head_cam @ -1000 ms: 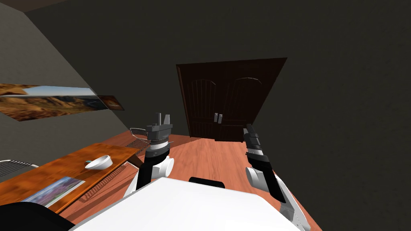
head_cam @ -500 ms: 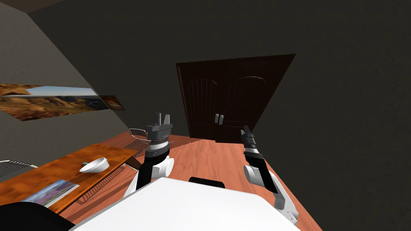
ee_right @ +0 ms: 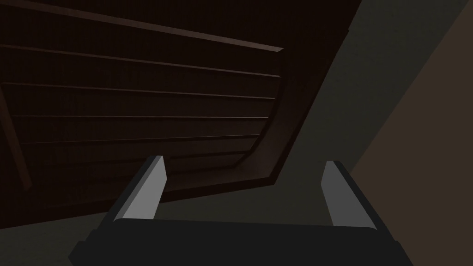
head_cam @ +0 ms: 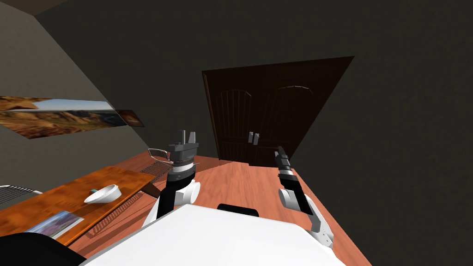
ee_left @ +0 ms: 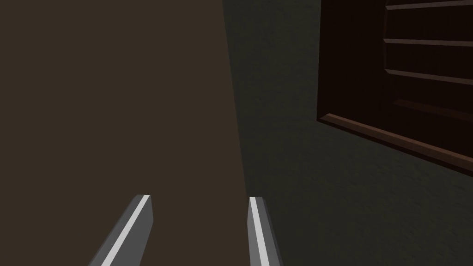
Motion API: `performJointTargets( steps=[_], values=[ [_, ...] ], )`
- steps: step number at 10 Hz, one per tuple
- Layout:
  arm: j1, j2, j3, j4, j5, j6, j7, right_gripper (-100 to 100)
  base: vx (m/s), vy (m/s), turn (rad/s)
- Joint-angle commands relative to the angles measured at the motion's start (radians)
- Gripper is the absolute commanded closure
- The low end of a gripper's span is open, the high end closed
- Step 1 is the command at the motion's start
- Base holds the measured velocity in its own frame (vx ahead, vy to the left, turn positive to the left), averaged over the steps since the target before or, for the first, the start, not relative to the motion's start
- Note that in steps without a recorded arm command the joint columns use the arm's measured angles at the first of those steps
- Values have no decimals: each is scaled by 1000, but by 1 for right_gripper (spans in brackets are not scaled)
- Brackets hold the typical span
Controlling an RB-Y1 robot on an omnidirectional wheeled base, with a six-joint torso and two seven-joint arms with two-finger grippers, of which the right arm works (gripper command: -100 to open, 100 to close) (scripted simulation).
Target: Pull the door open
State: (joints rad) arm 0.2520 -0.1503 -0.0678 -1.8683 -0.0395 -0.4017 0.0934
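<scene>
A dark brown double door (head_cam: 272, 111) with two arched panels stands shut in the dark far wall, straight ahead. Two small light grey handles (head_cam: 253, 138) sit side by side at its middle seam. The door's left edge runs down to the floor near the room's left corner.

A reddish wooden floor (head_cam: 240, 180) lies open between the robot and the door.

The right hand (head_cam: 278, 150) reaches forward and low, pointing at the door's right leaf, below and just right of the handles and apart from them. Its two fingers stand wide apart with nothing between them. Its wrist camera faces a grooved door panel and that leaf's outer edge, with dark wall beside it.

The left hand (head_cam: 187, 136) is held upright on the robot's left, well apart from the door, fingers apart and gripping nothing.

Along the left wall, an orange-brown surface (head_cam: 69, 194) carries a white bowl (head_cam: 102, 194). A wire chair (head_cam: 159, 159) stands at its far end, narrowing the floor on that side.
</scene>
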Motion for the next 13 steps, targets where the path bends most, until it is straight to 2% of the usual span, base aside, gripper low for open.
performJointTargets(
  steps=[1,8,9,10,13],
  values=[
    [-20,-3,-1,34,-5,-1,-1,-100,65,6,12],
    [-119,-43,1,245,-68,0,-27,-100,89,-6,37],
    [-133,-49,2,271,-77,0,-31,-100,114,-10,38],
    [-133,-49,2,276,-77,0,-31,-100,74,-2,12],
    [-176,-67,3,367,-104,0,-42,-100,75,-1,34]
  ],
)
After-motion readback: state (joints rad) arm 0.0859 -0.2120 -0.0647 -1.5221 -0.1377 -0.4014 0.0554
